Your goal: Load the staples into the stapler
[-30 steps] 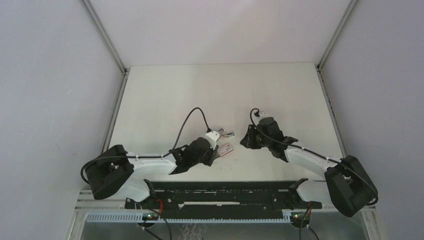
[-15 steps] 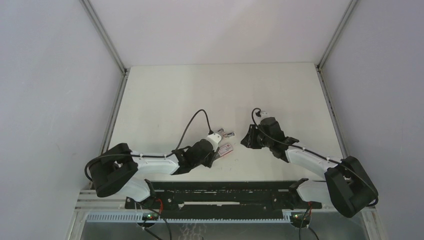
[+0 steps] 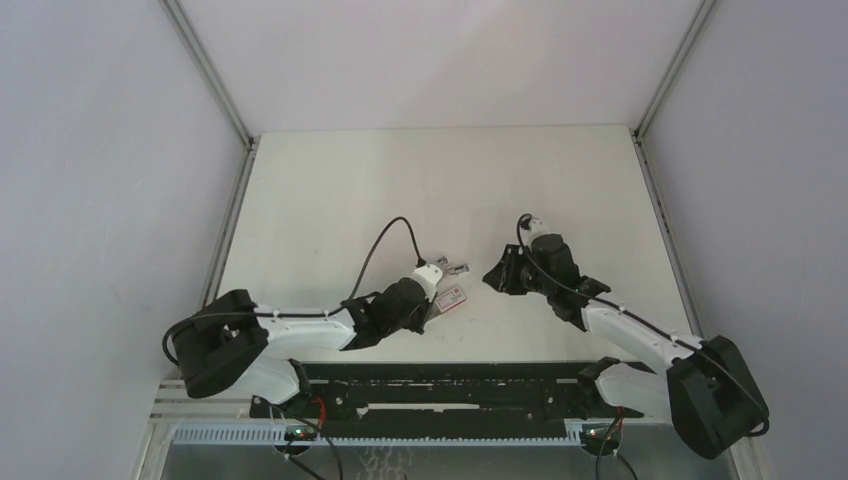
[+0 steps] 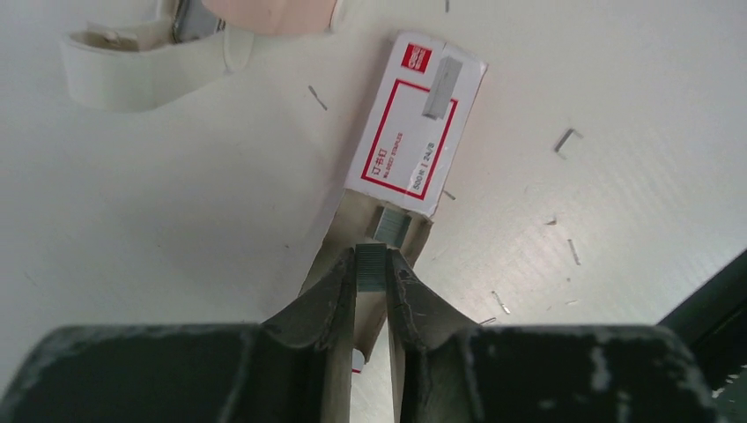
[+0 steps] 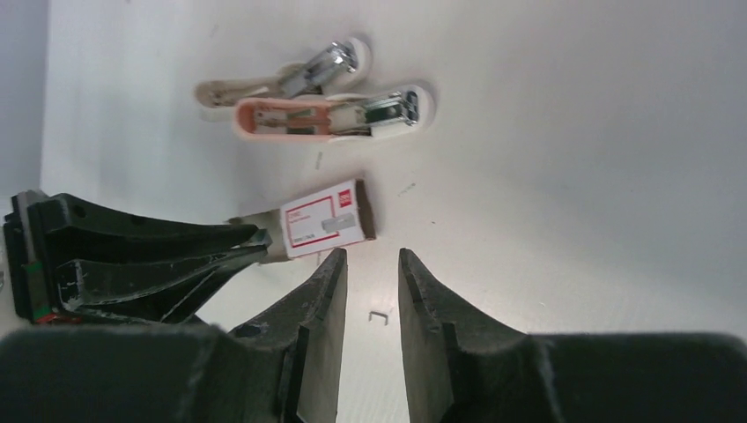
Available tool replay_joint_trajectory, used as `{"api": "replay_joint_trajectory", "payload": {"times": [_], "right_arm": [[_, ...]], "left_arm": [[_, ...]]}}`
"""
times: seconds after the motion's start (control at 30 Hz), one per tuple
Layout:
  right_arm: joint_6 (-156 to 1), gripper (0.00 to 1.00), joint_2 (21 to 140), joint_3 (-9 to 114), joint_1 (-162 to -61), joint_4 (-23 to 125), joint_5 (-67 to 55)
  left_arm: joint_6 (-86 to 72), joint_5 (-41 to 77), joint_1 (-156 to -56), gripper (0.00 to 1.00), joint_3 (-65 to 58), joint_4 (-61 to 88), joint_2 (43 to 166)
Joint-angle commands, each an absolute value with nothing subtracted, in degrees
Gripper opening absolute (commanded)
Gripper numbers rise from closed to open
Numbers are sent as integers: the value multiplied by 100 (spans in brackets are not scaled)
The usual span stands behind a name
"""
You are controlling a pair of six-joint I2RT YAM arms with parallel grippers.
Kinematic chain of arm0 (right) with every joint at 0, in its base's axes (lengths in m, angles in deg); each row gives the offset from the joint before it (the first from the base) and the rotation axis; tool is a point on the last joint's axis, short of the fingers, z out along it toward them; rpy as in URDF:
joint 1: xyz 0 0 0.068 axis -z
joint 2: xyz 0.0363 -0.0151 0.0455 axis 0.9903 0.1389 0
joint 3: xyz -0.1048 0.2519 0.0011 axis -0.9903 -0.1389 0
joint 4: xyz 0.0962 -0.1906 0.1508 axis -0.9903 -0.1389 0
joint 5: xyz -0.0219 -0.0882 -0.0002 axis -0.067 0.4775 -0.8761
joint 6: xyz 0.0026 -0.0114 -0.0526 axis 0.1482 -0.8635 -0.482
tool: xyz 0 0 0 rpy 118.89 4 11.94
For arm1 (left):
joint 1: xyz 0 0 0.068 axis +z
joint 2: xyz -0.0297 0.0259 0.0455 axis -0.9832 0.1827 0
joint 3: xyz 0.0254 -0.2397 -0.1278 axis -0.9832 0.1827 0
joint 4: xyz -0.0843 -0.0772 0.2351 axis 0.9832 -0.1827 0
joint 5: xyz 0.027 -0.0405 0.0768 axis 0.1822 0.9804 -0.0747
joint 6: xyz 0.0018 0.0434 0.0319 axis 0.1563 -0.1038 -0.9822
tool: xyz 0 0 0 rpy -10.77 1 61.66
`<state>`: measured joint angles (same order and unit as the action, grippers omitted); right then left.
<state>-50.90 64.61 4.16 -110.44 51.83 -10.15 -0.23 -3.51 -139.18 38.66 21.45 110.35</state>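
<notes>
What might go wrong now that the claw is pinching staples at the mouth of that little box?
The left gripper pinches just the near end of the staple strip, so it may slip or snap, joining the loose staples on the table. The staple box lies unheld and may drag along. The open stapler is unheld too, the right gripper open above the table, so it might shift during loading.

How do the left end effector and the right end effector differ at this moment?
The left end effector grips a strip of staples at the open end of the staple box; the right end effector holds nothing, its jaws apart. The left one is at the box; the right one hangs over bare table with a loose staple below. Both are black and near the box.
</notes>
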Motion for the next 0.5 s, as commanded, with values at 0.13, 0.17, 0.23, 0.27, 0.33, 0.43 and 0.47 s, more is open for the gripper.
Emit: {"api": "replay_joint_trajectory", "payload": {"times": [0.13,0.17,0.23,0.27,0.33,0.43,0.47], "right_arm": [[-4997,29,5553,425,-10960,5273,-1679],[-4996,30,5469,429,-10950,5321,-1848],[-4982,31,5322,431,-10907,5479,-2286],[-4961,31,5246,430,-10898,5581,-2508],[-4912,35,5110,425,-10884,5808,-2909],[-4750,37,4958,411,-10871,6268,-3482],[-4657,38,4920,392,-10870,6460,-3663]], "left_arm": [[570,-279,-13845,19,3807,2338,9904],[671,-156,-13774,19,3822,2347,9744],[866,209,-13585,19,3903,2451,9380],[977,424,-13475,19,3961,2596,9188],[1182,838,-13255,19,4104,2819,8738],[1444,1485,-12903,19,4268,3097,8284],[1546,1721,-12813,19,4320,3190,8154]]}}
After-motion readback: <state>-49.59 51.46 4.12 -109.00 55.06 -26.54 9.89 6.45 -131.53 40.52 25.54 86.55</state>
